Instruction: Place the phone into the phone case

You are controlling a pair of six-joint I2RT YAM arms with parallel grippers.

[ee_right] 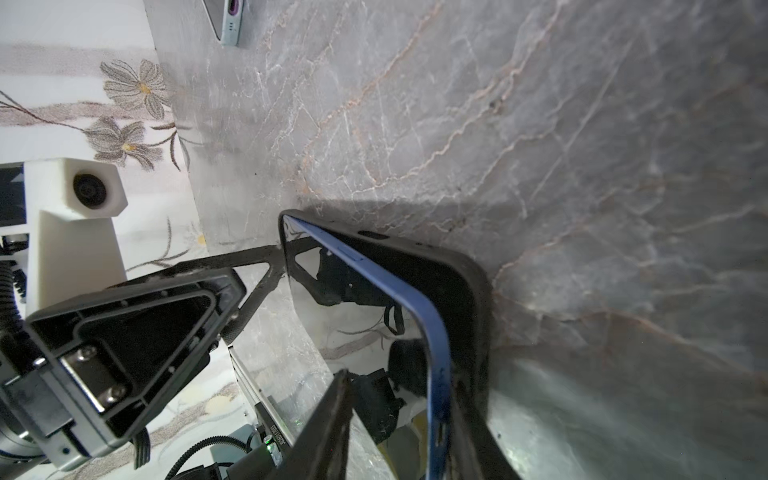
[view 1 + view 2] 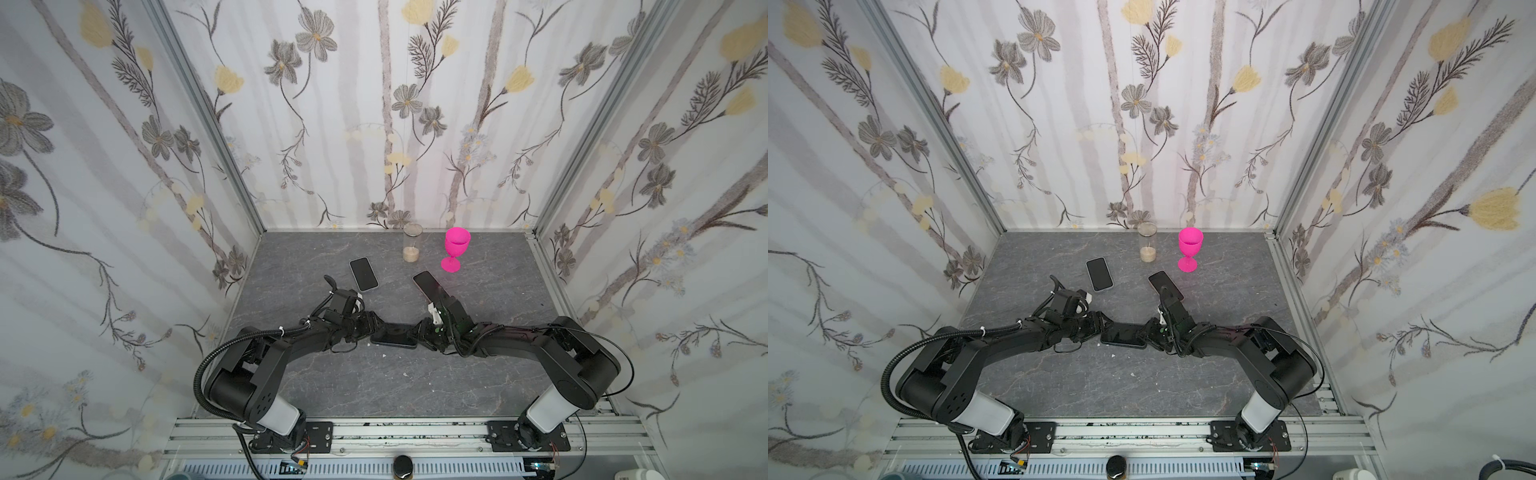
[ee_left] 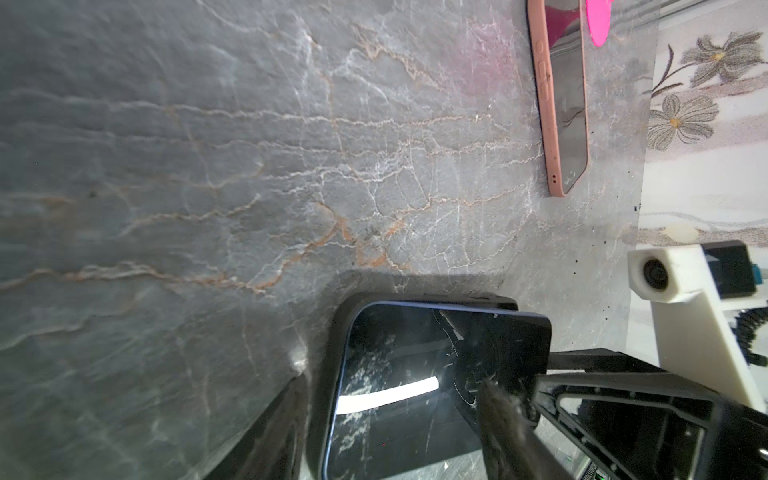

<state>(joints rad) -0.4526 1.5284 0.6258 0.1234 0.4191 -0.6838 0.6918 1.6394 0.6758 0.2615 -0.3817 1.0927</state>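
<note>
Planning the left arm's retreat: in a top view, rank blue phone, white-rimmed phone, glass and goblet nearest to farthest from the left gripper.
1. Blue phone, at the left gripper, centre front.
2. White-rimmed phone, just behind.
3. Glass, back centre.
4. Goblet, back, right of glass.

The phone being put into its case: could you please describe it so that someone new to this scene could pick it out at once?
On the grey marble table, look at the near middle, where the left gripper and the right gripper meet. The phone lies between them, blue-edged, partly in a black case. The light-cased phone and the pink-cased phone lie farther back.
</note>
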